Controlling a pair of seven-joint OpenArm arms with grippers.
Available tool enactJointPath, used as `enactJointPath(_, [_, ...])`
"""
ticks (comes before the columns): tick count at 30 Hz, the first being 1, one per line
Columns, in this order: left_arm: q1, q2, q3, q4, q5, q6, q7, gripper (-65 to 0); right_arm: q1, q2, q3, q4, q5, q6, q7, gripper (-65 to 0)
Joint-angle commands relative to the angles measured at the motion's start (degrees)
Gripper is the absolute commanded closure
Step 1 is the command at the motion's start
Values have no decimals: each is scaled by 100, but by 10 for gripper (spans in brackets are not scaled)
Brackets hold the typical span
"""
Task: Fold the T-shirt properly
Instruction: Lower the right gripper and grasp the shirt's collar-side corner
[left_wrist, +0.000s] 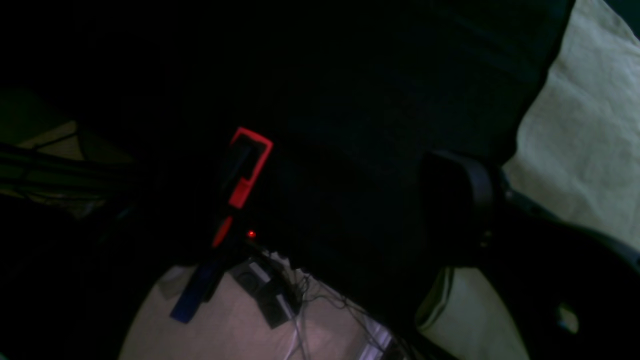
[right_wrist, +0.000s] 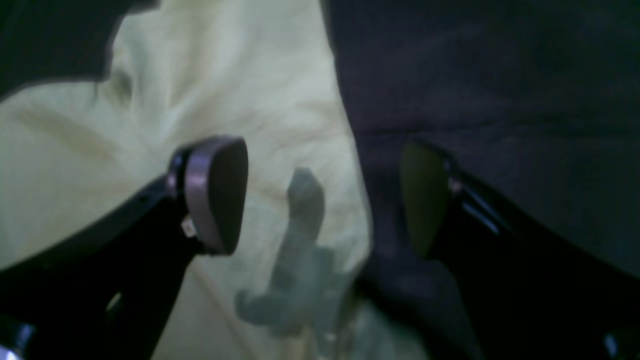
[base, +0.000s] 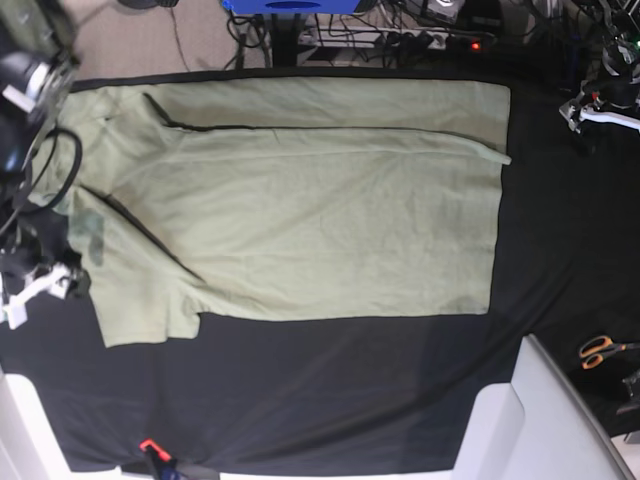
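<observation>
The T-shirt (base: 300, 210) lies spread across the black table cloth (base: 320, 400), collar end toward the left of the base view and hem toward the right. Its far long edge is already turned inward over the body, leaving a doubled band along the top. The near sleeve (base: 145, 300) still juts out flat, unfolded.

The right gripper (right_wrist: 322, 195) hangs low over the cloth at the collar end, its jaws standing wide apart with nothing between them; one finger (right_wrist: 215, 192) sits above green fabric, the other above the table cloth, so it straddles the garment's edge. The left gripper (left_wrist: 480, 200) shows only one dark finger in its wrist view, beside a pale stretch of the shirt; it is open.

Risks, in my judgement: a closing pinch at this edge could catch the table cloth along with the shirt and drag both. The fold already laid is loose and could slide open if the collar end is pulled. The scissors (base: 600, 350) lie well apart from the shirt.
</observation>
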Motion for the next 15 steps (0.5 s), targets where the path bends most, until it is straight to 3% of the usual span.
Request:
enactJointPath(1, [43, -88, -34, 83, -61, 3, -99, -609, 247, 159, 1, -323, 60, 26, 273, -453])
enactJointPath(4, [43, -88, -34, 83, -61, 3, -99, -609, 616, 423, -500, -1404, 60, 26, 994, -453])
enactJointPath(9, [52, -88, -34, 92, -61, 3, -99, -609, 942, 484, -1493, -2538, 69, 26, 1926, -453])
enactJointPath(13, [52, -88, -34, 83, -61, 3, -99, -609, 1012, 449, -1520, -2820, 69, 26, 2102, -449])
enactJointPath(15, [52, -97, -34, 83, -61, 3, -99, -609, 1012, 449, -1529, -2829, 69, 26, 2093, -396])
